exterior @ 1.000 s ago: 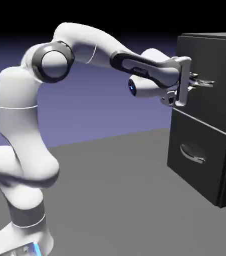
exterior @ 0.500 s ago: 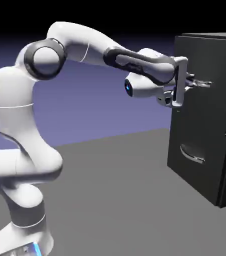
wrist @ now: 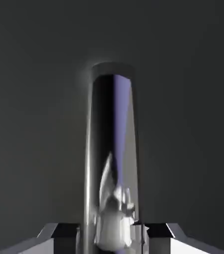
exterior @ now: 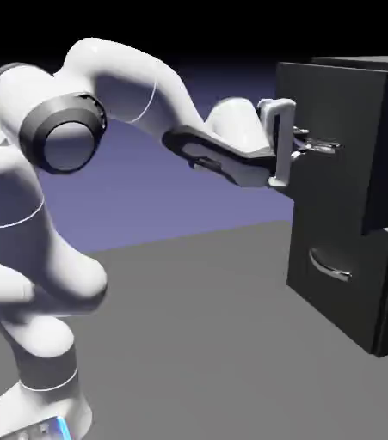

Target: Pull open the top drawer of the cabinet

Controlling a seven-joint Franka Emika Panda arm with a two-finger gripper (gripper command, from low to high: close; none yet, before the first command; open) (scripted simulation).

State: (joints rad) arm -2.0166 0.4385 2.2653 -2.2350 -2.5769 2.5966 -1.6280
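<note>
One white robot arm (exterior: 128,77) stood beside a dark filing cabinet (exterior: 341,241), its claw (exterior: 302,144) clenched on the curved silver handle (exterior: 326,148) of the top drawer (exterior: 330,129). The drawer was partly open, its flat dark front jutting out from the cabinet toward the arm, to the exterior view's left of the cabinet's body. Below the cabinet's top drawer, the lower drawer (exterior: 330,301) sat closed, its own curved silver handle (exterior: 329,265) untouched. The arm's base (exterior: 38,412) stood well apart from the cabinet, at the exterior view's lower left, with a blue light glowing on it. From there the arm rose, bent and reached across to the cabinet's upper part, the hand (exterior: 280,142) just in front of the drawer front. Seen from the hand, the handle's polished bar ran between the two finger tips (wrist: 64,238), against the cabinet's plain dark drawer front, its shiny surface reflecting black, blue-violet and pale streaks. Grey worktop spread around the cabinet's foot, and a blue-violet backdrop (exterior: 180,202) showed behind the cabinet, darkening to black above.
</note>
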